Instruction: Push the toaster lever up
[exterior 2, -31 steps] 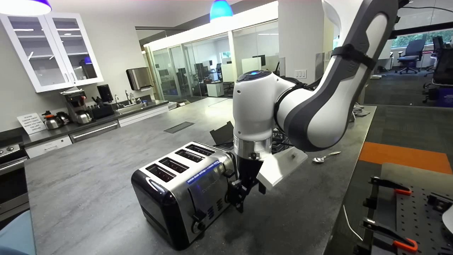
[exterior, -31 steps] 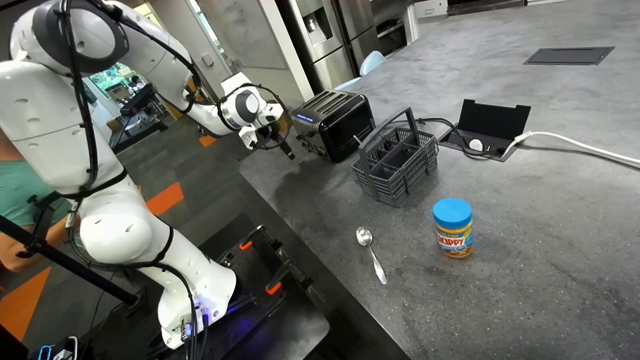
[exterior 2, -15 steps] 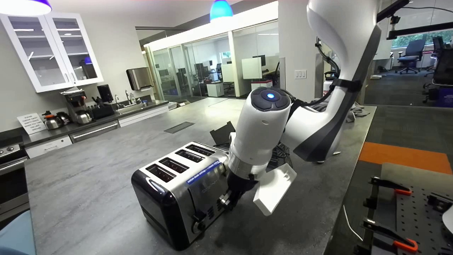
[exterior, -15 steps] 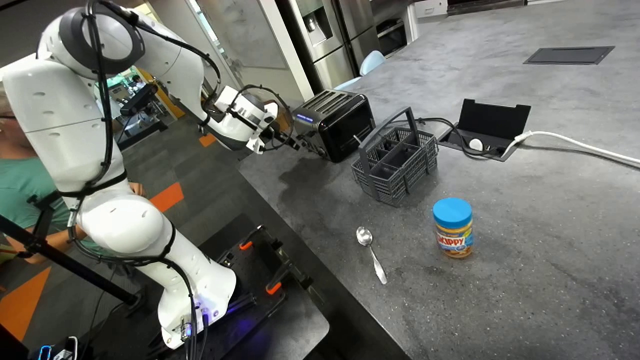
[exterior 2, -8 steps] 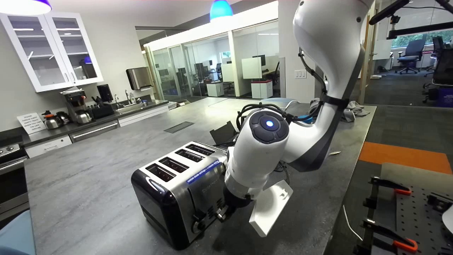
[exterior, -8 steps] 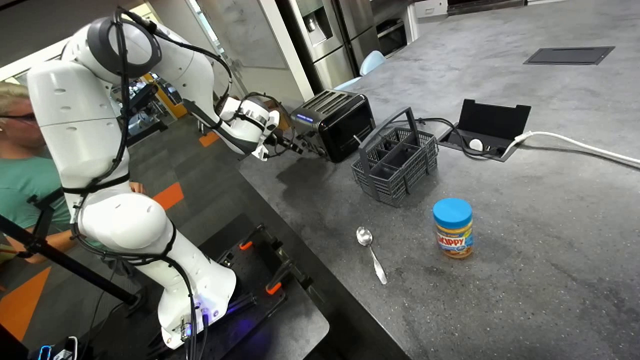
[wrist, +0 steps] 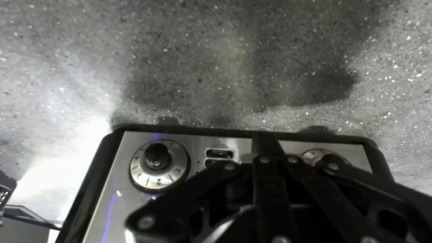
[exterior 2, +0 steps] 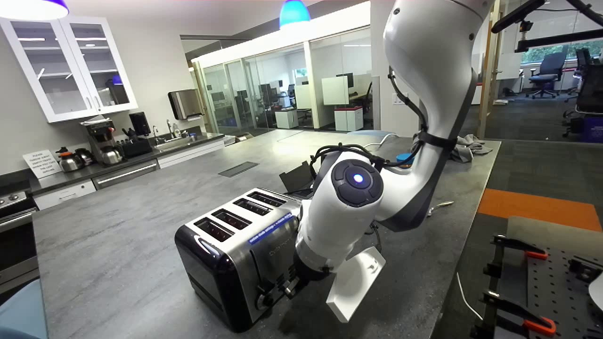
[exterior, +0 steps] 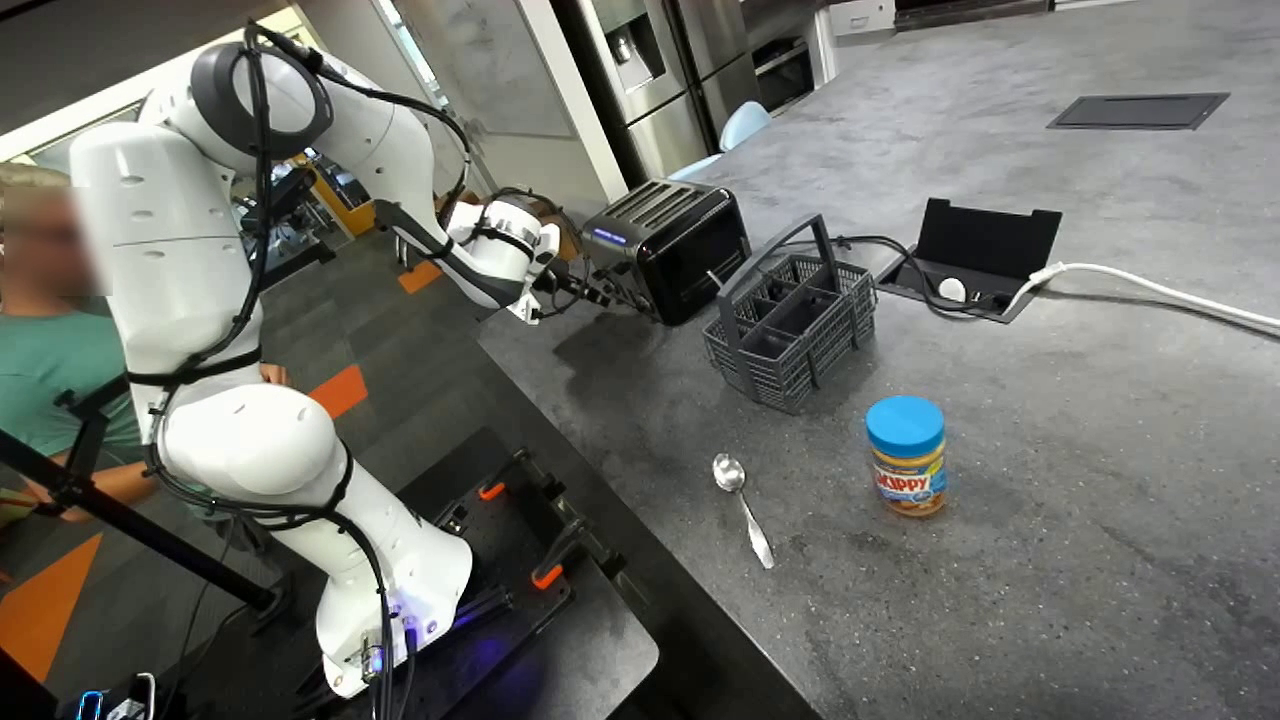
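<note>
The silver and black four-slot toaster (exterior: 700, 255) stands on the grey counter in both exterior views. Low on its front, just above a dial, the black lever (exterior 2: 265, 286) sits at the bottom of its slot. My gripper (exterior 2: 288, 291) is close beside that lever, tilted down along the front face; contact cannot be told. In the wrist view the gripper (wrist: 265, 140) is shut, its dark fingertips together with nothing between them. They lie over the steel front panel (wrist: 116, 189), between two numbered dials; the right dial (wrist: 314, 154) is partly covered. The lever is hidden there.
A grey utensil basket (exterior: 790, 330) stands beside the toaster. Farther along the counter are a spoon (exterior: 745, 510), a blue-lidded peanut butter jar (exterior: 905, 455) and a raised outlet box (exterior: 985, 245) with cables. The counter edge (exterior: 640, 520) runs along the robot's side.
The wrist has tilted and come down, carrying my gripper lower along the toaster front toward the lowered lever. The fingers have closed. The toaster has stayed in place.
</note>
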`<state>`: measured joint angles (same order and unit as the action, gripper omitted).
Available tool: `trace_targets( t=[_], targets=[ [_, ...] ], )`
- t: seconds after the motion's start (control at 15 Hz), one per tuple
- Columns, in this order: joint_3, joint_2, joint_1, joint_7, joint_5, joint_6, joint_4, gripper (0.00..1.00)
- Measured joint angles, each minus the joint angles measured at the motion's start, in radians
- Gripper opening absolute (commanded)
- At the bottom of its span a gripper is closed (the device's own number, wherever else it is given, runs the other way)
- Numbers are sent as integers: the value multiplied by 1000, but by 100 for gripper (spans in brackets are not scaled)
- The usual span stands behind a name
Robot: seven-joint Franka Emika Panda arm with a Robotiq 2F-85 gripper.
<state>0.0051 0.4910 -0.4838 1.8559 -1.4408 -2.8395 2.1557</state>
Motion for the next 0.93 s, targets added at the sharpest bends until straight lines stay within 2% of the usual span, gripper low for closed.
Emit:
trace_targets(
  t=[0.33, 0.93],
  targets=[
    [4, 12, -1, -8, -8, 0, -2, 0],
    [1, 54, 0, -8, -90, -1, -53, 0]
  ],
)
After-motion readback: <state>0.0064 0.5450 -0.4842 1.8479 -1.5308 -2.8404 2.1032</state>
